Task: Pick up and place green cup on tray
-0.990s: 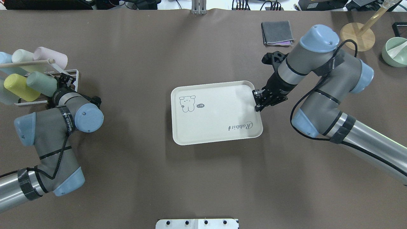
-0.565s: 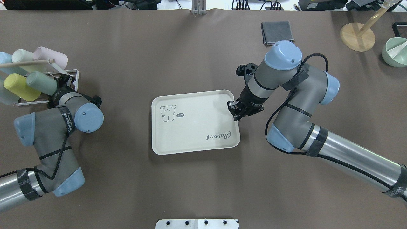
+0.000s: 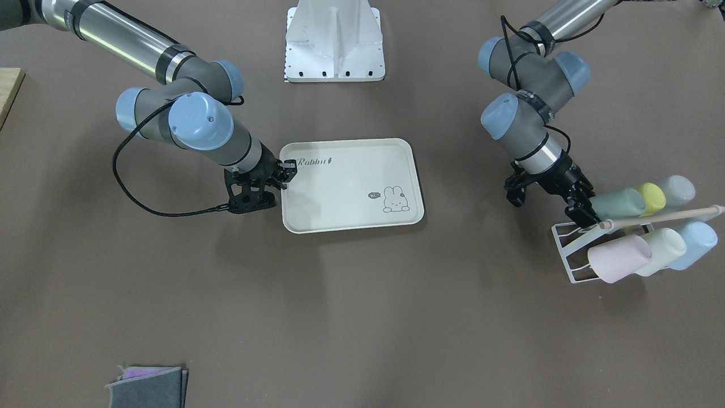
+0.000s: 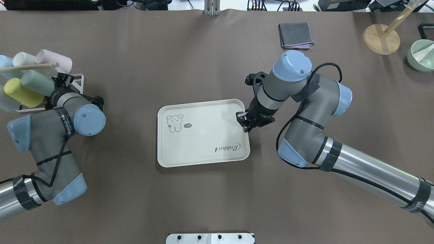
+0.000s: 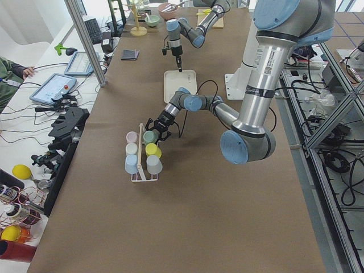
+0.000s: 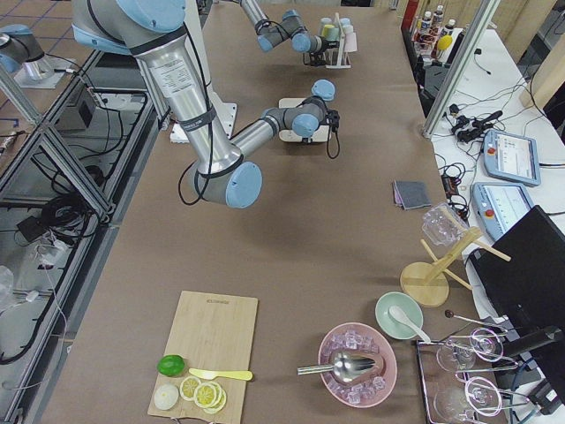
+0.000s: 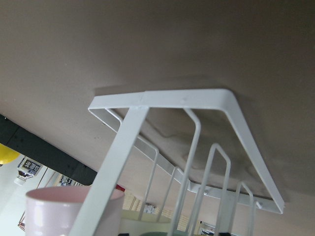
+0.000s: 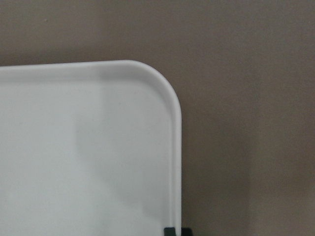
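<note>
The green cup [image 4: 36,83] lies tilted on the white wire rack [image 4: 77,78] at the table's left end, among other cups; it also shows in the front view [image 3: 617,203]. My left gripper [image 4: 57,84] is at the cup's mouth end and looks shut on its rim; the fingertips are partly hidden. The cream tray [image 4: 203,135] with the bunny drawing lies flat mid-table. My right gripper [image 4: 244,122] is shut on the tray's right rim, as the front view [image 3: 286,173] also shows. The right wrist view shows the tray's corner [image 8: 88,147].
Pink [image 4: 56,60], cream-white [image 4: 23,58], yellow [image 4: 20,93] and light blue [image 4: 5,61] cups fill the rack under a wooden rod [image 4: 27,67]. A grey cloth [image 4: 295,34], a wooden stand [image 4: 381,39] and a green bowl [image 4: 422,56] sit at the far right.
My right gripper has carried the tray to the left and lowered it. My left gripper and the green cup have shifted together up and to the left on the rack.
</note>
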You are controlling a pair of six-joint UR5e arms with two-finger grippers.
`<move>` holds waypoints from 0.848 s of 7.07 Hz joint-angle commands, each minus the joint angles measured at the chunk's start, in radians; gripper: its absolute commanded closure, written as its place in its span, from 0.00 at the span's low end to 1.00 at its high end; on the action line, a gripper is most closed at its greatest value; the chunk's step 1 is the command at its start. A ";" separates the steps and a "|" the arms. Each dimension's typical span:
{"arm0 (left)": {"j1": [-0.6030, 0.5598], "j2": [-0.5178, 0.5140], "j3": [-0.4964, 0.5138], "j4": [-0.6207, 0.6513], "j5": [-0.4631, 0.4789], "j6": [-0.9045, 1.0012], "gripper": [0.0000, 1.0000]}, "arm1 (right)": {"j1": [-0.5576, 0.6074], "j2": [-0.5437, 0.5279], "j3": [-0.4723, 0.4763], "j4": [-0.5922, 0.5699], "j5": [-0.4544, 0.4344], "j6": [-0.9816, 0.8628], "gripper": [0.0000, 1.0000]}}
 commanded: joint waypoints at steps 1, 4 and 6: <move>-0.012 0.059 -0.092 0.012 0.002 0.001 0.37 | 0.000 -0.005 -0.002 0.003 -0.003 0.062 1.00; -0.017 0.063 -0.195 0.150 0.017 0.001 0.37 | 0.000 -0.011 -0.002 0.024 -0.003 0.117 1.00; -0.041 0.060 -0.294 0.214 0.016 0.011 0.37 | -0.006 -0.014 0.002 0.026 -0.001 0.108 0.00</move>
